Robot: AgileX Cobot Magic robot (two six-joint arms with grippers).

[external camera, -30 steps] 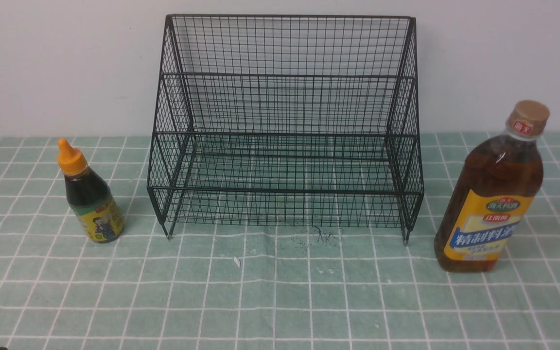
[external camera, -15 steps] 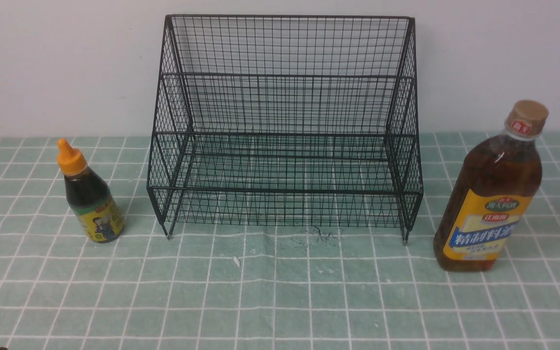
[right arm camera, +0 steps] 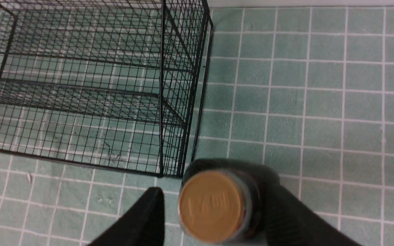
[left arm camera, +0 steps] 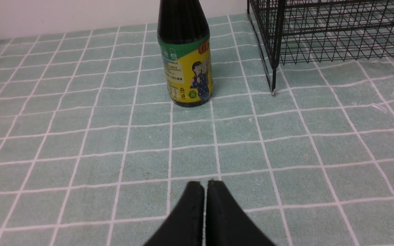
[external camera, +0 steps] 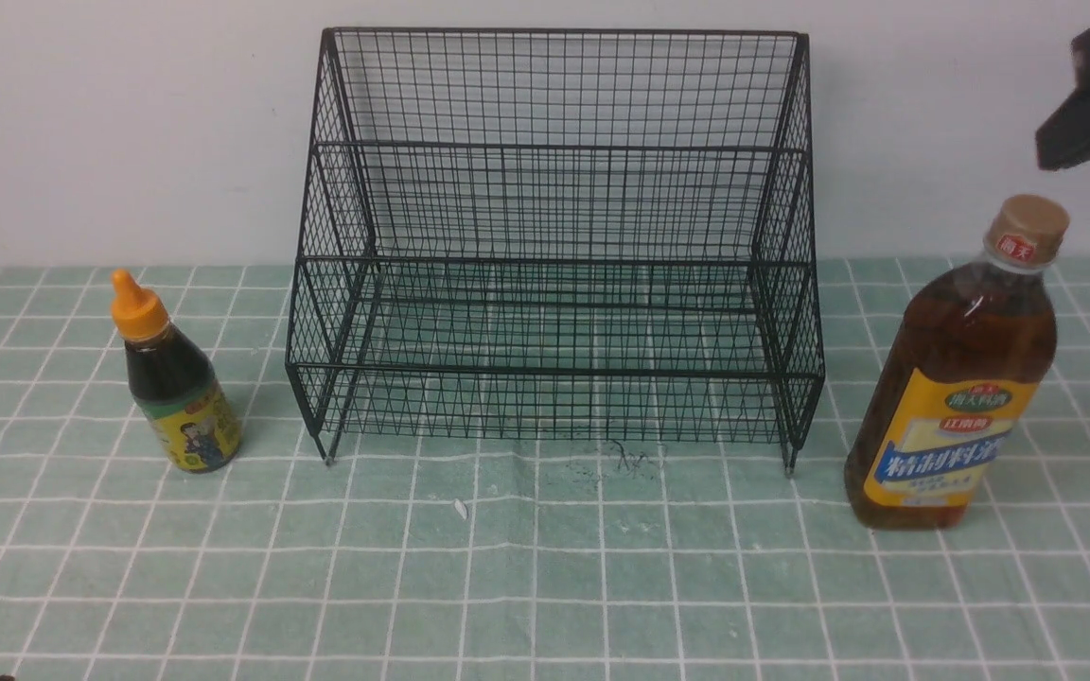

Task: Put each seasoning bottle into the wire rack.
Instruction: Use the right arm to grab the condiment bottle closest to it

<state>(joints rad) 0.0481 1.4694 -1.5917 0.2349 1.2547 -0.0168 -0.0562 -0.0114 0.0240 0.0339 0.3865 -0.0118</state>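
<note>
The small dark-sauce seasoning bottle (external camera: 176, 378) with an orange cap stands upright left of the black wire rack (external camera: 554, 255). In the left wrist view that bottle (left arm camera: 186, 65) is well ahead of my left gripper (left arm camera: 205, 186), which is shut and empty, low over the cloth. The tall amber seasoning bottle (external camera: 957, 378) with a tan cap stands upright right of the rack. My right gripper (right arm camera: 214, 191) hovers above it, open, its fingers still higher than the tan cap (right arm camera: 212, 205) without touching. In the front view the right gripper (external camera: 1089, 123) shows above the cap.
A green checked cloth (external camera: 545, 567) covers the table, with a white wall (external camera: 129, 123) close behind the rack. Both rack tiers hold nothing. The rack's right side (right arm camera: 183, 102) stands near the tall bottle.
The right gripper has come into the front view at upper right, above the tall bottle. Both bottles and the rack stand as before.
</note>
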